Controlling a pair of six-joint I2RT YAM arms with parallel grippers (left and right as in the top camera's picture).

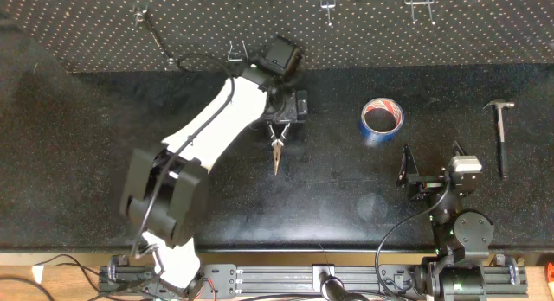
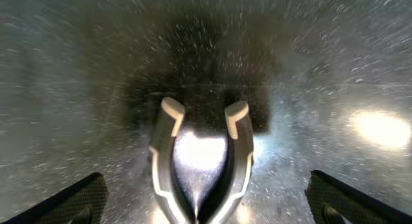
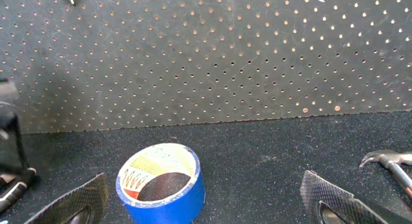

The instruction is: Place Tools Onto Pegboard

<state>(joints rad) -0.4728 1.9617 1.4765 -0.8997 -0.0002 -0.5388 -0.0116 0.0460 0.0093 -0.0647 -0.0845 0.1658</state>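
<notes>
A pair of pliers (image 1: 276,150) with pale handles lies on the dark table, nose pointing toward the arms' bases. My left gripper (image 1: 286,109) hangs open right above its handle end. In the left wrist view the spread handles (image 2: 165,156) lie between my wide-apart fingers (image 2: 72,199). A blue tape roll (image 1: 381,119) (image 3: 161,185) lies flat to the right. A hammer (image 1: 500,137) (image 3: 387,161) lies at the far right. My right gripper (image 1: 430,160) (image 3: 206,210) stands open and empty near its base, facing the tape roll. The pegboard (image 1: 363,33) (image 3: 212,63) rises behind the table.
One slim tool (image 1: 157,37) hangs on the pegboard's left part. Bare metal hooks (image 1: 327,9) (image 1: 420,7) stick out higher on the right, and another hook (image 1: 235,52) sits just behind my left gripper. Open table lies between the pliers and the tape.
</notes>
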